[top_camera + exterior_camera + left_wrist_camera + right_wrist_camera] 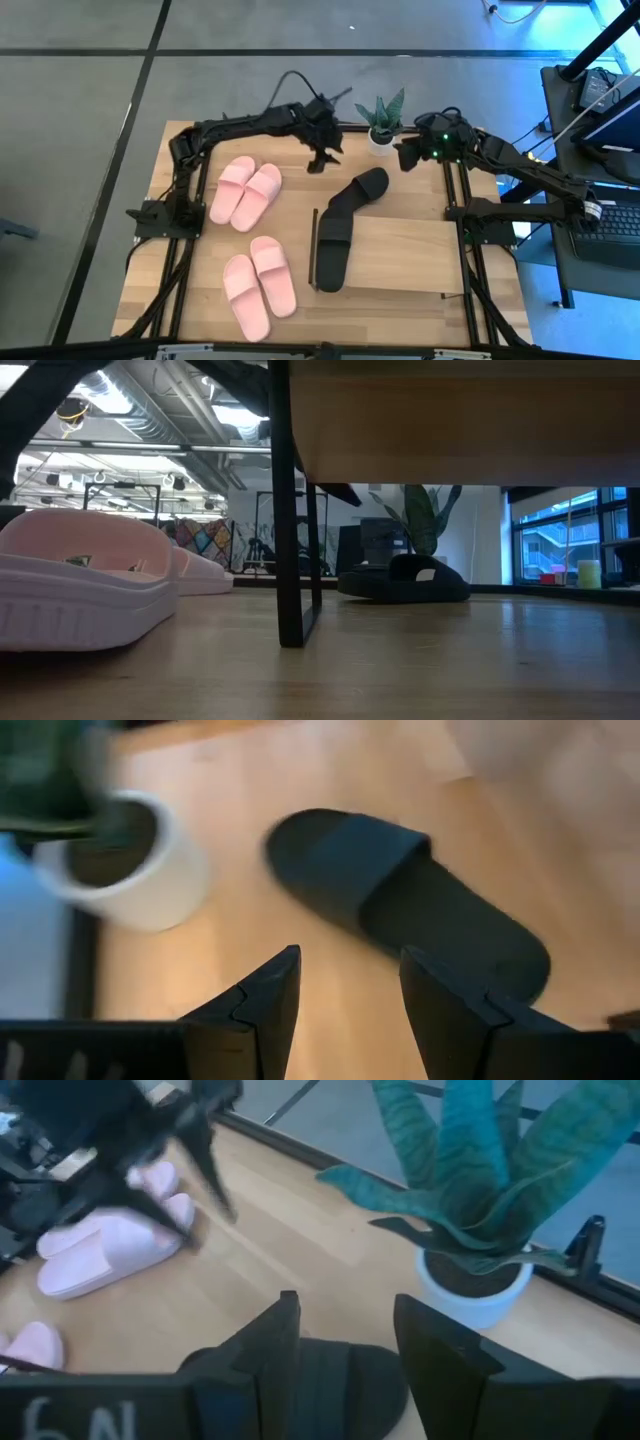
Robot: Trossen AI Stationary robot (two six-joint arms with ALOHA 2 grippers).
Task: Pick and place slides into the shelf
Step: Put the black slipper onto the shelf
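Wooden tabletop [400,175], far edge: my left gripper [322,160] hangs spread, empty, just beside loose black slide [362,191] — lined up for pick, I judge. Right gripper [405,155] spread near potted plant [381,122], waiting. Second black slide [332,247] overlaps shelf [400,255] edge; pink slides [245,192] unplaced on table.

A strip of desk [410,200] lies between the potted plant [381,125] and the shelf [400,255]. One black slide [358,192] crosses that gap; another [332,250] seems to overhang the shelf's left edge.
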